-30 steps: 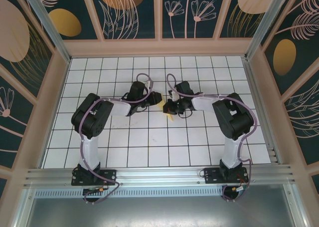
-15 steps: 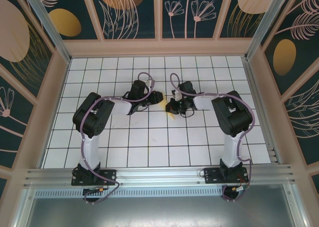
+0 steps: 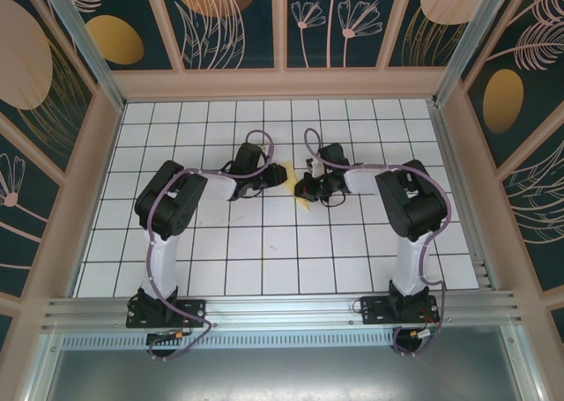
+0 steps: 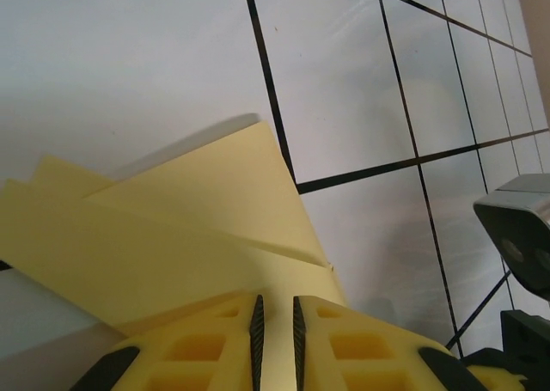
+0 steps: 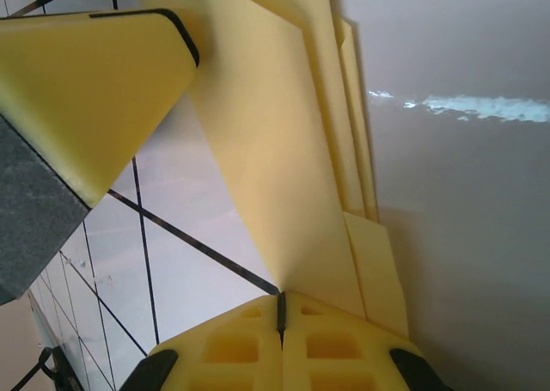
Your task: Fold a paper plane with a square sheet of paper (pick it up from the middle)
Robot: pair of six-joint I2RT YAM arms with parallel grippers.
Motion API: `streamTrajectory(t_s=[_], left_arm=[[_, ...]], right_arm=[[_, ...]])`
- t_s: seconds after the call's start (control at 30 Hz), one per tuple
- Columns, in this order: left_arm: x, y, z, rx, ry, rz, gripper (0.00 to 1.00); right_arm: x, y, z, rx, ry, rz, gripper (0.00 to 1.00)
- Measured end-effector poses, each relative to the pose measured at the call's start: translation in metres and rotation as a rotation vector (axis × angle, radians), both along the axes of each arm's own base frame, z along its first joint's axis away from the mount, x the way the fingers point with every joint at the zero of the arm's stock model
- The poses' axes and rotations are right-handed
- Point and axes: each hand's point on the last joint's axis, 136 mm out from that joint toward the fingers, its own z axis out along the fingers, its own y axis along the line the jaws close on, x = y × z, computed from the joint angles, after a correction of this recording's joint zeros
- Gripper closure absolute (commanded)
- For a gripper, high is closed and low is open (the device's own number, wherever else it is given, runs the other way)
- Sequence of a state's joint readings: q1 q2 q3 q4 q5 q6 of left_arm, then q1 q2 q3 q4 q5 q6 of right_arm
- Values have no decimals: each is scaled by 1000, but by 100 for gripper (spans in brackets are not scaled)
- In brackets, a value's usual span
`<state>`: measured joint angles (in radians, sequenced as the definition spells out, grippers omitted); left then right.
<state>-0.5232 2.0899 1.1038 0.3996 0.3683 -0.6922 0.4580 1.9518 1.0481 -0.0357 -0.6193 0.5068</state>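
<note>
At mid-tabletop [image 3: 264,242], the left gripper [image 4: 275,315] had edged toward the right gripper [image 5: 279,309], the latter clamped on the paper plane [image 4: 172,228] (apparently half-folded).

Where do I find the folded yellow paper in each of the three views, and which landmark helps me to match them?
Top external: folded yellow paper at the middle of the white tiled table, between left gripper and right gripper.
Left wrist: paper lower left, reaching under the yellow fingers.
Right wrist: paper at centre, from the top edge down to the shut fingers.
Shared landmark: the table's black grid lines.
</note>
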Motion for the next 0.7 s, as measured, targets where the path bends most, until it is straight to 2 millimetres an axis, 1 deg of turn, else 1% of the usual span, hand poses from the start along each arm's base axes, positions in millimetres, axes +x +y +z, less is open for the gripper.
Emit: streamTrajectory(t_s=[0.27, 0.47, 0.7], left_arm=[[7, 2, -5, 70, 32, 37, 80], [7, 2, -6, 96, 47, 43, 80], [7, 2, -7, 104, 55, 40, 81]], right_arm=[[-3, -2, -1, -8, -10, 20, 93], [-23, -13, -2, -16, -2, 42, 93], [-48, -30, -3, -24, 20, 45, 93]])
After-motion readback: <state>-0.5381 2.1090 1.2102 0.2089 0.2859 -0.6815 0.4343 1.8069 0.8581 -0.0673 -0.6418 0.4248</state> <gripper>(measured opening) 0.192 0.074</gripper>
